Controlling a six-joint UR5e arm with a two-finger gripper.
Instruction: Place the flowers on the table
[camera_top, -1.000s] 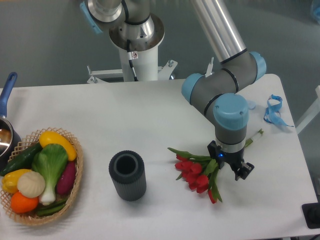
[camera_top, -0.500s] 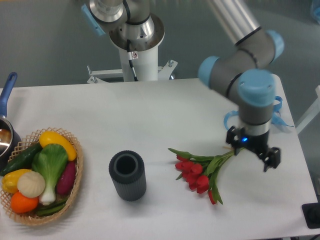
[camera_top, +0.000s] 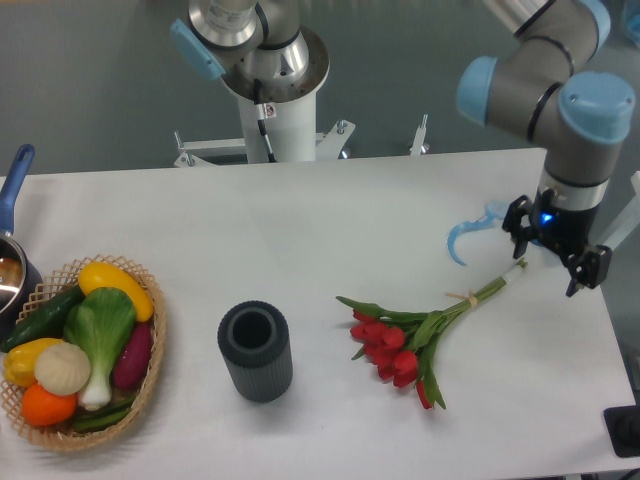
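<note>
The flowers (camera_top: 400, 345), a bunch of red tulips with green leaves and pale tied stems, lie flat on the white table (camera_top: 300, 230) right of centre. The stems point up and right, ending near the gripper. My gripper (camera_top: 556, 258) hangs above the table's right edge, just past the stem tips, with its fingers apart and nothing between them. It is clear of the flowers.
A dark grey ribbed cylinder vase (camera_top: 255, 351) stands left of the flowers. A wicker basket (camera_top: 85, 355) of vegetables sits at the left edge, with a blue-handled pot (camera_top: 12, 250) behind it. A light blue ribbon (camera_top: 465, 235) lies near the gripper. The robot base (camera_top: 272, 75) stands behind the table.
My gripper has let go of the flowers and moved up and to the right, away from them. The flowers stay lying on the table, their stems now uncovered.
</note>
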